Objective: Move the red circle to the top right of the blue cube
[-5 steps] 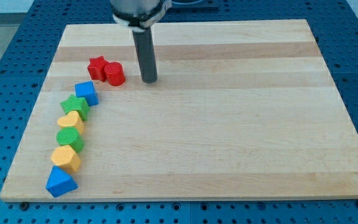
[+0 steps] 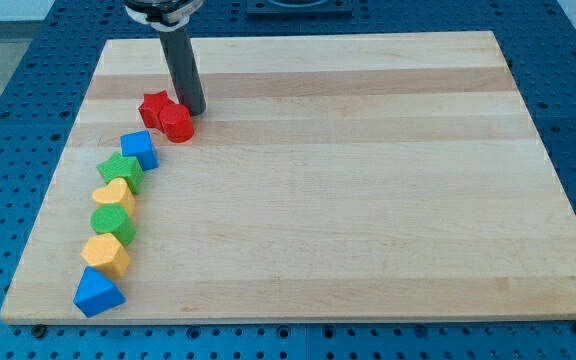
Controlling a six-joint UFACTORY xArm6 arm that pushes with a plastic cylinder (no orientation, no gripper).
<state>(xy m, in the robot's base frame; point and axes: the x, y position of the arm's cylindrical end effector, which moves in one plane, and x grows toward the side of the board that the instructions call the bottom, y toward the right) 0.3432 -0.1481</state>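
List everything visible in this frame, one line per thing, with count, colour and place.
red circle: 1, red, upper left of board, touching the red star
red star: 1, red, just left of the circle
blue cube: 1, blue, top of the left-hand chain
green star: 1, green, below the cube
yellow heart: 1, yellow, next down
green block: 1, green, next down
yellow block: 1, yellow, next down
blue block: 1, blue, chain's bottom
board: 1, pale wood
my tip: 1, dark, against the circle's upper right

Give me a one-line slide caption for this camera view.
My tip touches the red circle beside the red star, above the blue cube.
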